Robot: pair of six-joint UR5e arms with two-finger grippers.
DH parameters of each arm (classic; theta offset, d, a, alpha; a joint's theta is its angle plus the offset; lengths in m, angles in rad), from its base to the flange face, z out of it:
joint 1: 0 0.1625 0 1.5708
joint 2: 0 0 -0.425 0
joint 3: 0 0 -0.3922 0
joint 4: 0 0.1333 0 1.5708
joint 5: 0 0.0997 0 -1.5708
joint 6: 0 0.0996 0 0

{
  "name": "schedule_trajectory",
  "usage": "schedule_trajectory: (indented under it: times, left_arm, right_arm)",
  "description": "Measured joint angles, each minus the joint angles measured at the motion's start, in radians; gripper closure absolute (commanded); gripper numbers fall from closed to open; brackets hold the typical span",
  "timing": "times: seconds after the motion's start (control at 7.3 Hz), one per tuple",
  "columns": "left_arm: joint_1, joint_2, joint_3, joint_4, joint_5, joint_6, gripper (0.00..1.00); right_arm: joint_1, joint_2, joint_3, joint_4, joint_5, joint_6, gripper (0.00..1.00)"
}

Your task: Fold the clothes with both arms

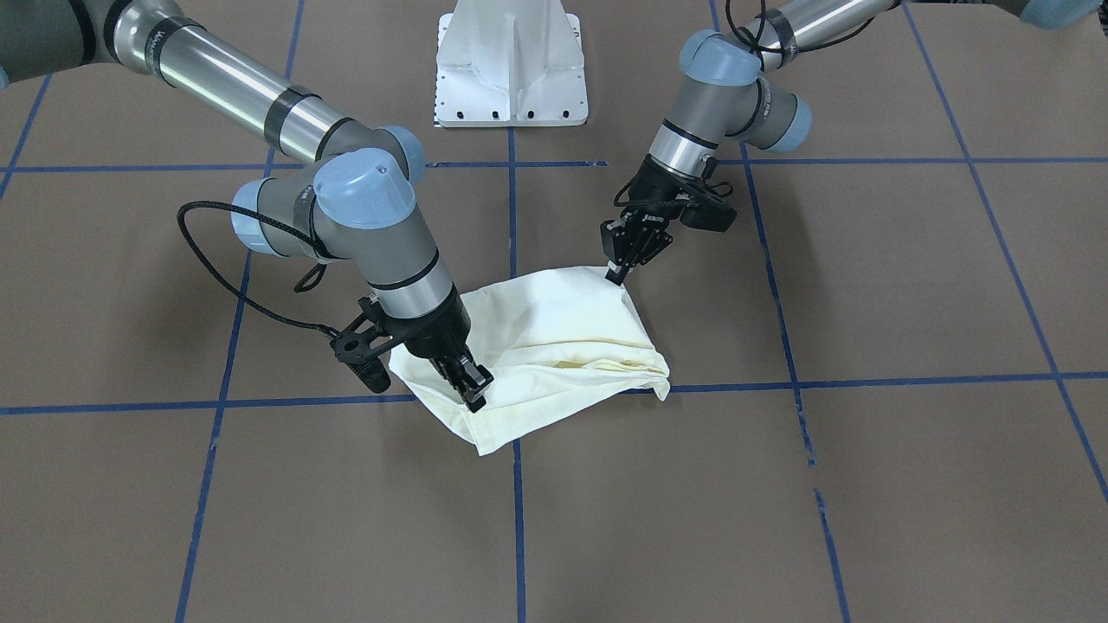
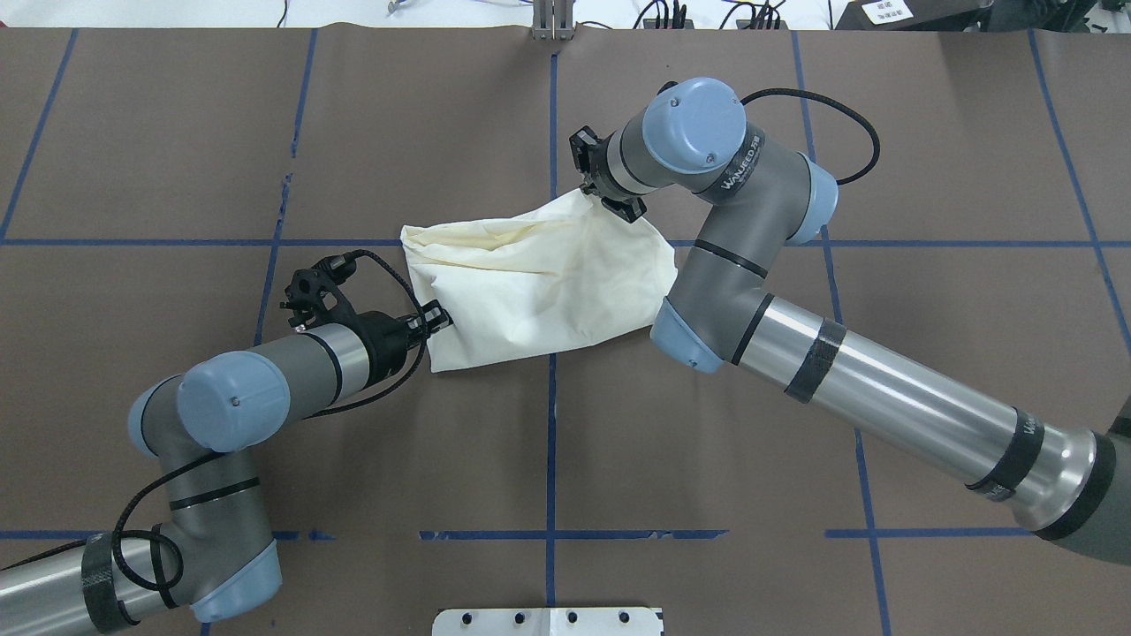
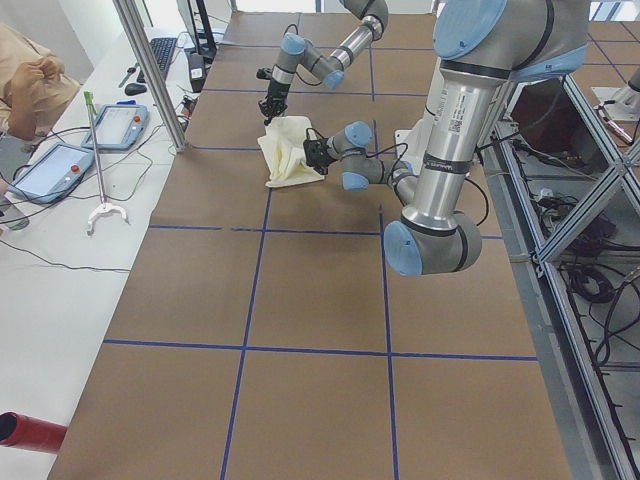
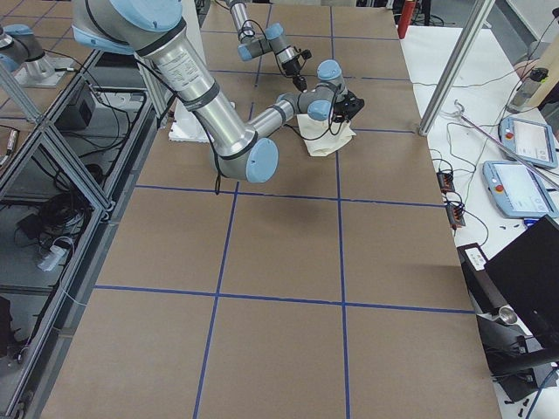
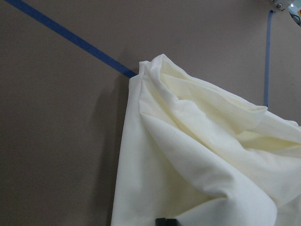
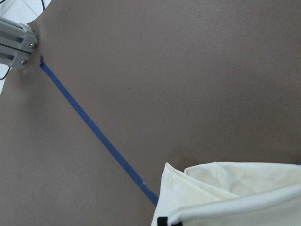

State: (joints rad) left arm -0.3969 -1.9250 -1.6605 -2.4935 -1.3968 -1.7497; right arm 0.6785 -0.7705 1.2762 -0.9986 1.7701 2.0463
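**2 grippers pinch the shirt on opposite sides**

The cream shirt lies bunched near the middle of the table, over a crossing of 2 blue tape lines, with its print hidden. The left gripper is closed narrowly on the shirt's near-left corner. The right gripper is clamped on the far edge, toward the right. Each wrist view shows cloth gathered right at a black fingertip.

The 2 grips sit on a diagonal across the bundle, whose long axis runs roughly left to right, and the cloth drapes slackly between them. The coming move likely turns on that diagonal: whichever gripper travels must carry its hold across toward the other. Neither arm looks clearly nearer the shirt's middle.
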Motion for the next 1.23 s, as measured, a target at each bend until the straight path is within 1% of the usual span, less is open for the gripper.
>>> schedule_trajectory:
  times: [0.27, 0.55, 0.68, 0.96, 1.23]
  left_arm:
    - [0.056, -0.009, 0.022, -0.104, -0.008, -0.001, 1.0]
    - [0.084, -0.008, 0.012, -0.138, -0.026, -0.001, 1.0]
    - [0.08, 0.021, -0.003, -0.137, -0.039, 0.005, 1.0]
    - [0.045, 0.069, -0.003, -0.135, -0.011, 0.073, 1.0]
    - [-0.014, 0.071, 0.044, -0.146, 0.013, 0.113, 1.0]
  right_arm:
    - [0.001, 0.001, -0.001, 0.0, 0.006, 0.0, 1.0]
    - [0.002, 0.001, -0.001, 0.0, 0.008, 0.0, 1.0]
    - [0.003, 0.0, -0.002, 0.0, 0.008, 0.0, 1.0]
    - [0.004, -0.001, -0.001, 0.0, 0.008, 0.0, 1.0]
    - [0.005, 0.0, 0.0, 0.0, 0.008, 0.0, 1.0]
